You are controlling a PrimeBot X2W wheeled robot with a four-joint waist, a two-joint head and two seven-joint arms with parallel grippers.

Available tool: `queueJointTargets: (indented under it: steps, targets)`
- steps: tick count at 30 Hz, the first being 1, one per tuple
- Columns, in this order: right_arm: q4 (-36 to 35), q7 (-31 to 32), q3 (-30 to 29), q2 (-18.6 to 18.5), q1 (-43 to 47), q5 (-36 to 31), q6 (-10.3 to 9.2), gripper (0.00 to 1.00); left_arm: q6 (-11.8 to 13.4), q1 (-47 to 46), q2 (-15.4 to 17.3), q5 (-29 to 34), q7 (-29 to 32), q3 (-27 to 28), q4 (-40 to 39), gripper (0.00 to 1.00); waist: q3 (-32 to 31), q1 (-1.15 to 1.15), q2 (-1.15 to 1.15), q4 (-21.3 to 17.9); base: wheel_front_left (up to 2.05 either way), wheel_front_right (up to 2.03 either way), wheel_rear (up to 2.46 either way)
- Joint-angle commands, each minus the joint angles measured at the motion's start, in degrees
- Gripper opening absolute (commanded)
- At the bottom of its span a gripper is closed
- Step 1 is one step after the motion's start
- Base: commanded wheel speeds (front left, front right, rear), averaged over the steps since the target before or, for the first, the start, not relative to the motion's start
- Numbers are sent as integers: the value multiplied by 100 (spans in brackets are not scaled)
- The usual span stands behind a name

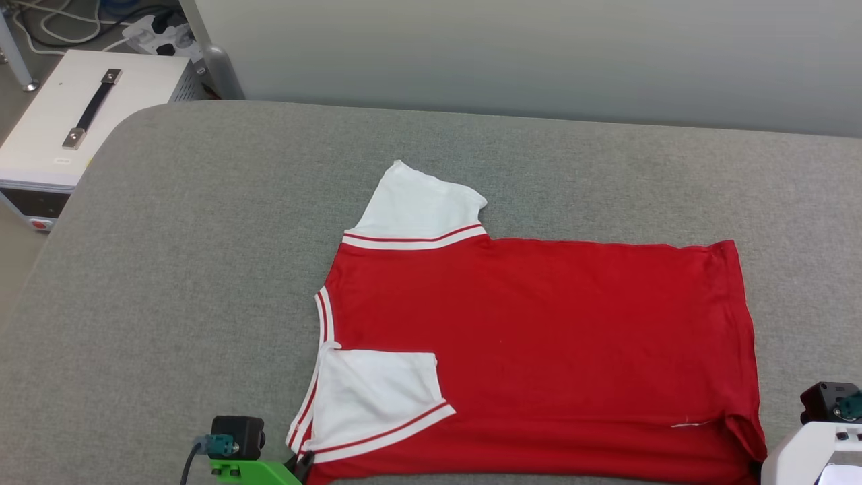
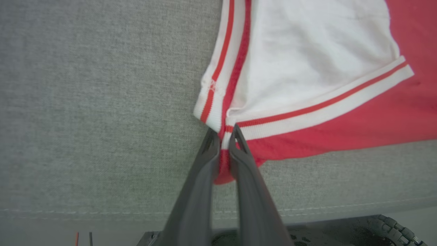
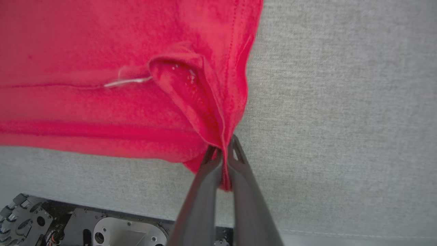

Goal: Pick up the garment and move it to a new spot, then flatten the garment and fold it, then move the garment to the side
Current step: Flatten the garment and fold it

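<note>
The red garment (image 1: 539, 337) lies spread on the grey cushioned table, plain red side up, collar to the left. One white sleeve (image 1: 417, 205) points away from me; the other white sleeve (image 1: 374, 391) is folded in over the body. My left gripper (image 2: 223, 136) is shut on the near shoulder corner of the garment (image 2: 307, 68), red cloth pinched between its fingers. My right gripper (image 3: 223, 150) is shut on the near hem corner of the garment (image 3: 136, 68), where the fabric bunches into a fold. The lettering and number are hidden.
The grey table (image 1: 202, 236) has free room to the left, behind and to the right of the garment. A white box with a black handle (image 1: 74, 121) stands on the floor beyond the table's left corner, next to cables. The table's near edge (image 2: 102, 212) runs just below my fingers.
</note>
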Motion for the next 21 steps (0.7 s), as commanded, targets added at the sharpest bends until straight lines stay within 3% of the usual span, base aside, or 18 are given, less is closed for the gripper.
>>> queueJointTargets:
  steps: [1, 7, 8, 9, 10, 21]
  targets:
    - [76, -74, 19, -23, -89, -11, -10, 0, -31, -73, -26, 5, 10, 3, 94, 0, 63, 0, 0, -22, 0, 0, 0]
    - [349, -225, 103, -68, -221, -30, -10, 0, -110, -205, -92, 35, 19, -56, 313, 0, 190, 0, 0, -9, 0, 0, 0]
    - [385, -246, 106, -65, -236, -26, -10, 0, -114, -216, -104, 26, 12, -50, 347, 22, 204, 0, 0, -5, 0, 0, 0]
    - [409, -266, 106, -67, -246, -32, -10, 18, -101, -224, -118, 15, -10, -31, 373, 89, 213, 0, 0, 1, 0, 0, 0]
    - [430, -305, 101, -70, -258, -54, -10, 100, -93, -237, -135, 7, -48, -7, 393, 100, 216, 0, 0, 7, 0, 0, 0]
    - [268, -657, 157, -201, -378, -56, -10, 100, 38, -331, -21, 218, -489, 121, 232, 100, -107, 0, 0, -33, 0, 0, 0]
